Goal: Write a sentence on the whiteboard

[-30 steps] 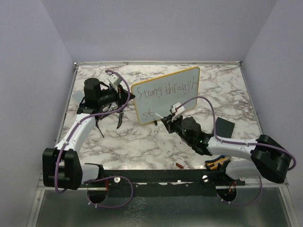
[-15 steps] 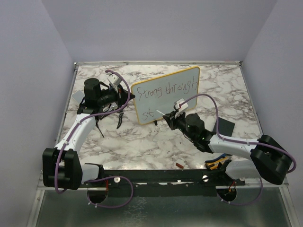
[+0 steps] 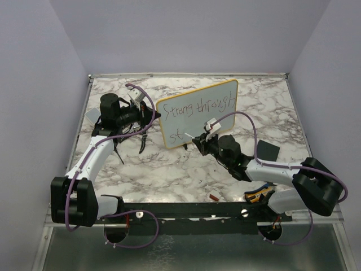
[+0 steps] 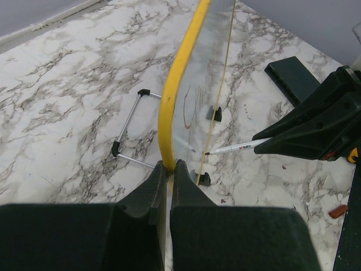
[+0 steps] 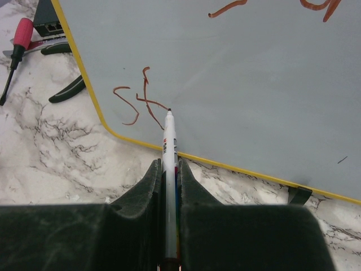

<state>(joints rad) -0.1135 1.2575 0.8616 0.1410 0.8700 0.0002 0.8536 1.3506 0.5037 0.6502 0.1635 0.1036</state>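
While upright, whiteboard [image 4: 176, 84] btwn L fingers [image 4: 148, 195]

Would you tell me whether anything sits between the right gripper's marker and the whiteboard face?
Nothing visible does. The marker in the right gripper has its tip at the whiteboard, beside the letters already written, with bare board beyond. The left gripper clamps the board's edge, clear of it.
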